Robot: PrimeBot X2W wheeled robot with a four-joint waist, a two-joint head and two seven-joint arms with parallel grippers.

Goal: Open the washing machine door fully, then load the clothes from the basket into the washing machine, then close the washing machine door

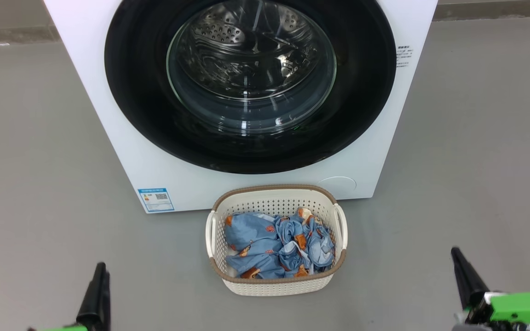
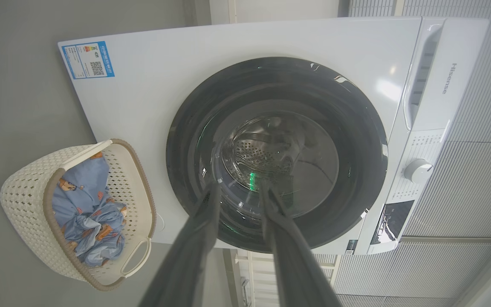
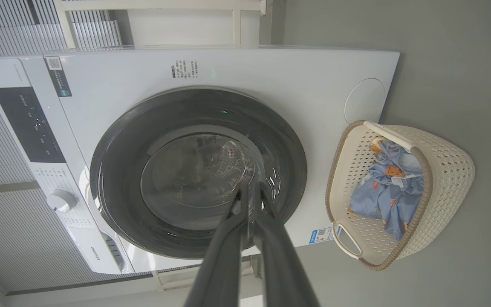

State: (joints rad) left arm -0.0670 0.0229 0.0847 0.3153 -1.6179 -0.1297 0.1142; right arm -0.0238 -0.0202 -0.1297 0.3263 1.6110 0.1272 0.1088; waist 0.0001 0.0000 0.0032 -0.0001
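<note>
Two garments (image 1: 276, 248), perhaps, lie in the basket (image 1: 274, 285).

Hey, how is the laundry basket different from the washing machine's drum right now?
The basket is cream plastic; the drum is shiny steel. The basket holds the blue printed clothes; the drum looks empty through the glass. The basket stands open at the top; the drum sits shut behind the round black washing machine door. Both have perforated walls.
</note>
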